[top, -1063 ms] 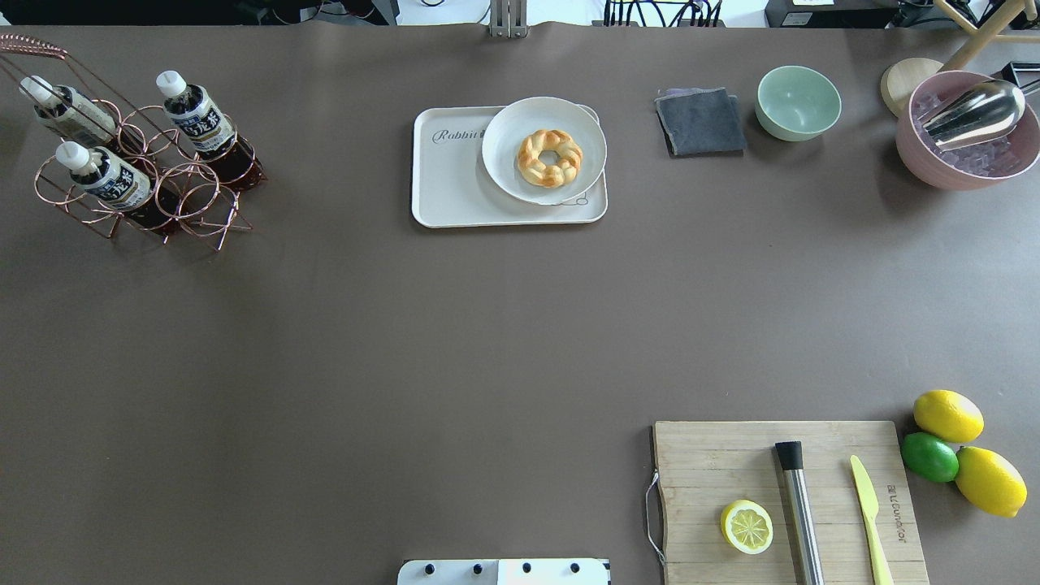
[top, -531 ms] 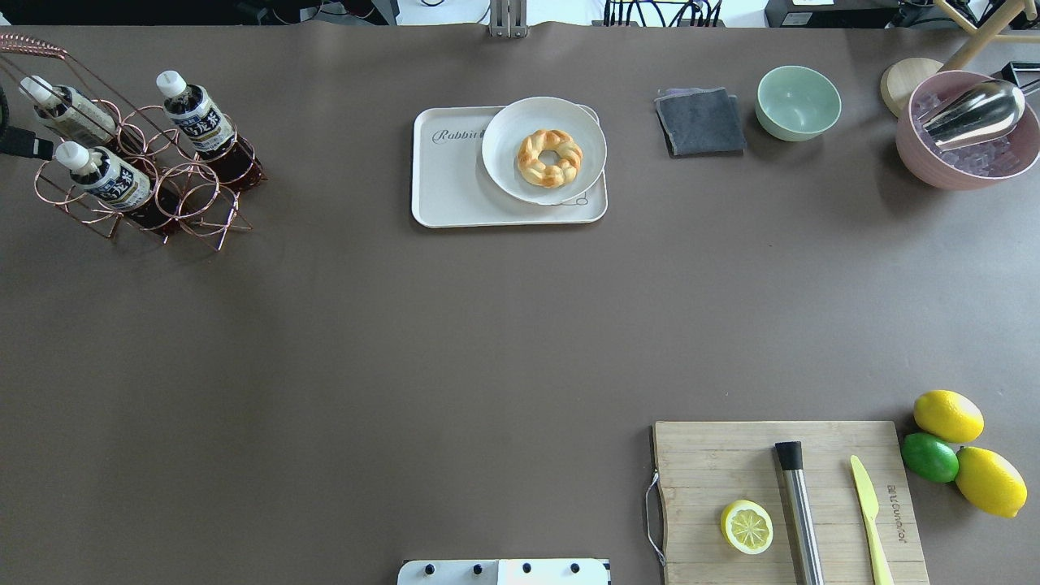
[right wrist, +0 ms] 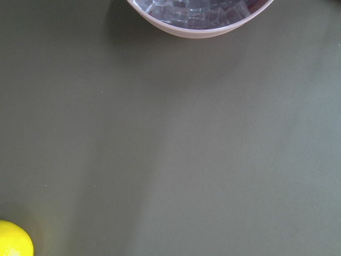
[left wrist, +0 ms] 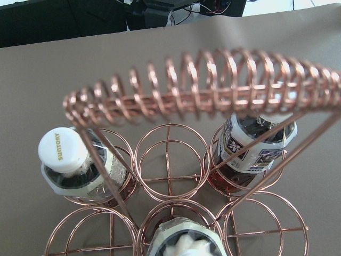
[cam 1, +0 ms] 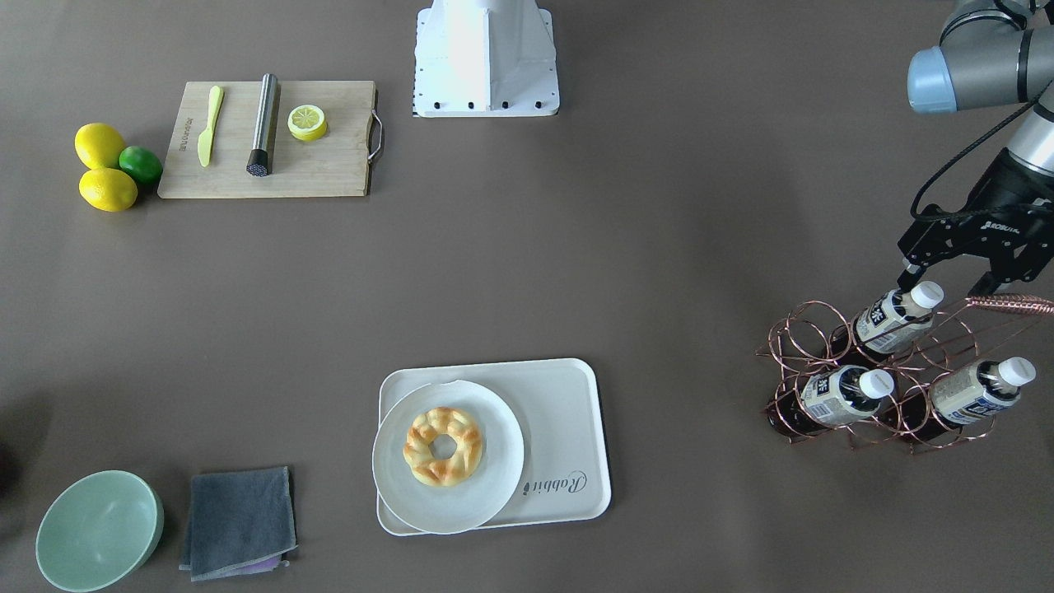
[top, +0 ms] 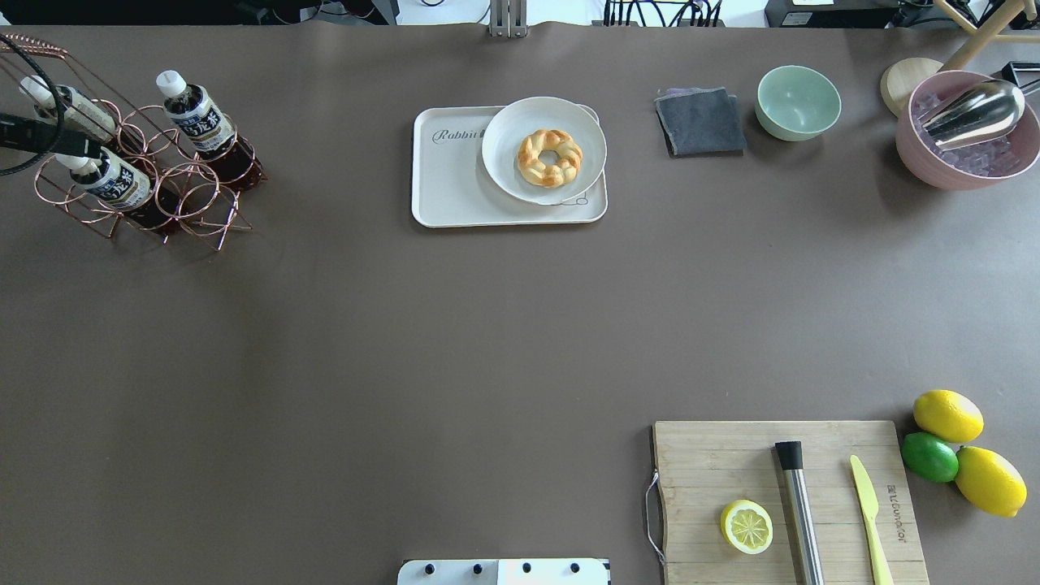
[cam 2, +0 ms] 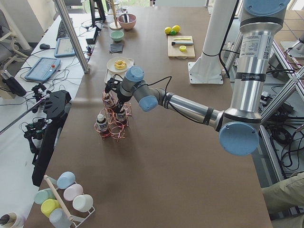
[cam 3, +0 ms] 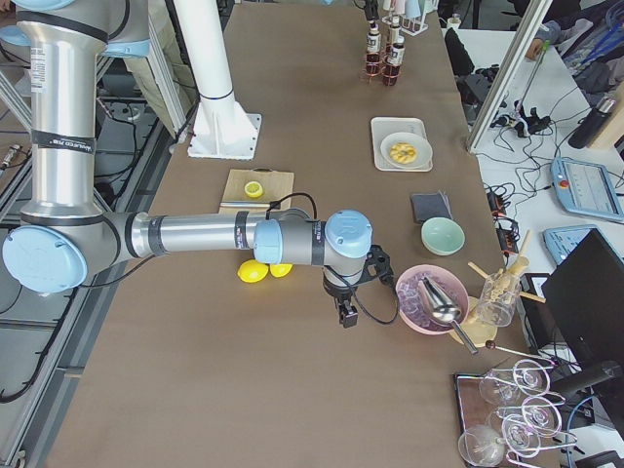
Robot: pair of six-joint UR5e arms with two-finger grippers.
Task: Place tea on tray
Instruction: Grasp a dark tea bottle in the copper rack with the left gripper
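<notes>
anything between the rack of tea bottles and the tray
Nothing. In the overhead view the brown table is bare between the copper rack holding the tea bottles and the tray.

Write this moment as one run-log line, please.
left fingers: open, above racked tea | right fingers: open, above bare table | tray: holds plate, no tea
</notes>
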